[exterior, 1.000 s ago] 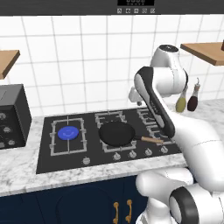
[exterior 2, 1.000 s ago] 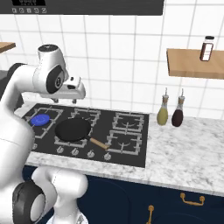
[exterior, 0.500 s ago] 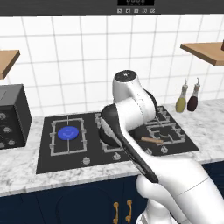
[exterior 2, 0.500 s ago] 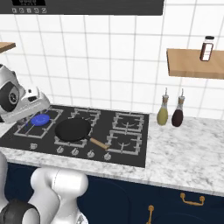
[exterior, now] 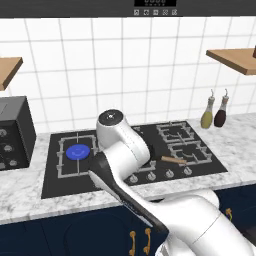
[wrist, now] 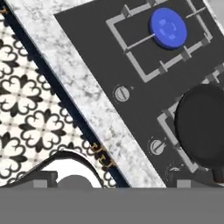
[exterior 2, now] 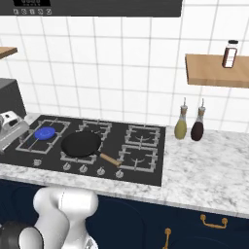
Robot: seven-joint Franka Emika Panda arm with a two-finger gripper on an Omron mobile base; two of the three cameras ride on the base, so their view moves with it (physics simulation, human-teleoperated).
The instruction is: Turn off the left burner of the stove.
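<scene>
While lit, left burner [wrist: 168, 27] beyond gripper [wrist: 112, 180]

- No text, label, brand or number could be read anywhere.
- The display marks on the dark panel [exterior: 155, 6] overhead were too blurred.

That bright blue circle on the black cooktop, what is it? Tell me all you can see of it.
It is the left burner, lit: a flat, round blue disc glowing at the centre of a single square grey wire grate, whose thin bars run in from the sides toward it. It sits at the left end of the stove, a flat black rectangular top. Nothing stands on it. In the hand view a small silver knob lies in front of it, near the stove's edge; the black pan rests on the neighbouring grate.
</scene>
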